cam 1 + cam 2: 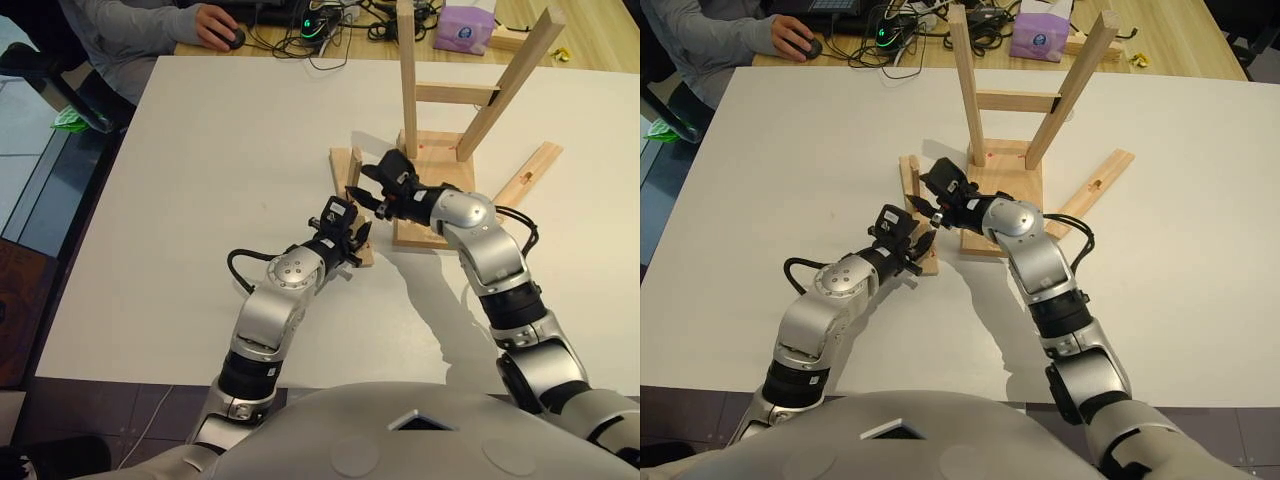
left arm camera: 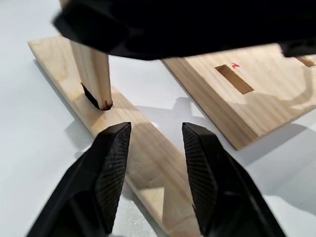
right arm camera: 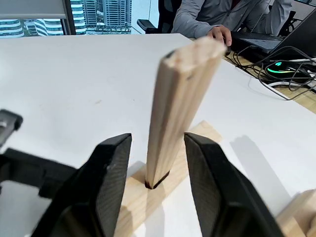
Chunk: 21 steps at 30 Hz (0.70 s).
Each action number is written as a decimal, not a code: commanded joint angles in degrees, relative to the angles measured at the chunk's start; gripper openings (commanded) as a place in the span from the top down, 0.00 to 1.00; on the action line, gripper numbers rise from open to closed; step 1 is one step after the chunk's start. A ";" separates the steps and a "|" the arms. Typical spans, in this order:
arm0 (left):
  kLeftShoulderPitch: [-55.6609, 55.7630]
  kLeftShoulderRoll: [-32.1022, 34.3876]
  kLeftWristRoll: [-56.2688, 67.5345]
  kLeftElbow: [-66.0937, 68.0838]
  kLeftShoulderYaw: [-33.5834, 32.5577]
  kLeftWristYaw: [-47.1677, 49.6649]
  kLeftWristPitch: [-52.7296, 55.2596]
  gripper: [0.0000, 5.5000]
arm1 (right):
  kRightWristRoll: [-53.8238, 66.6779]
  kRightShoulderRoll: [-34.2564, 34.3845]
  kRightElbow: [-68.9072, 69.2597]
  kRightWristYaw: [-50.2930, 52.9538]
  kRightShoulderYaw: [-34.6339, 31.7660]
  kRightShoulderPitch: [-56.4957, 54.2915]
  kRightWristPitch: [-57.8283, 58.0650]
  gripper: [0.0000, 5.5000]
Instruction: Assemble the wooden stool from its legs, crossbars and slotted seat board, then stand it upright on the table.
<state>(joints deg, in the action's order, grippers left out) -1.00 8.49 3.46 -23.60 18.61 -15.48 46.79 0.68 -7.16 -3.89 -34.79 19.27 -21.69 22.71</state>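
Right gripper [image 3: 158, 140] first: its fingers are spread to either side of the crossbar [image 3: 182, 98], flanking it rather than squeezing, with daylight on at least one side. That looks like a grip in the making, closing in to take hold of the bar. The crossbar stands nearly upright, leaning a touch, with its foot in the slot of the leg [image 2: 143, 158] that lies flat on the table [image 1: 200, 200].

Over to the left gripper [image 2: 155, 129]: fingers apart, over the near end of that same leg. My read is that it's leaving the leg while the right gripper takes the bar.

Just beside them lies the seat [image 2: 256, 98], underside up with an empty slot showing. Farther back on it the standing legs [image 1: 407, 70] rise tall, joined by the fitted crossbar [image 1: 455, 95], so half the frame looks done. The last leg [image 1: 528, 175] lies by the seat's far edge, untouched.

I'd call this mid-assembly: the second leg pair is being built, and the bar probably needs seating deeper.
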 commanded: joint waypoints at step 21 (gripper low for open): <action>10.53 2.07 23.51 5.52 -34.40 -1.82 5.39 0.65 | 16.79 7.71 4.19 4.91 -14.35 3.09 -6.73 0.93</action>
<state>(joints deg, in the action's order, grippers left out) 9.12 13.84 24.54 -19.38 -14.18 -20.29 48.85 16.16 0.16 -2.03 -29.60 5.37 -18.04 16.64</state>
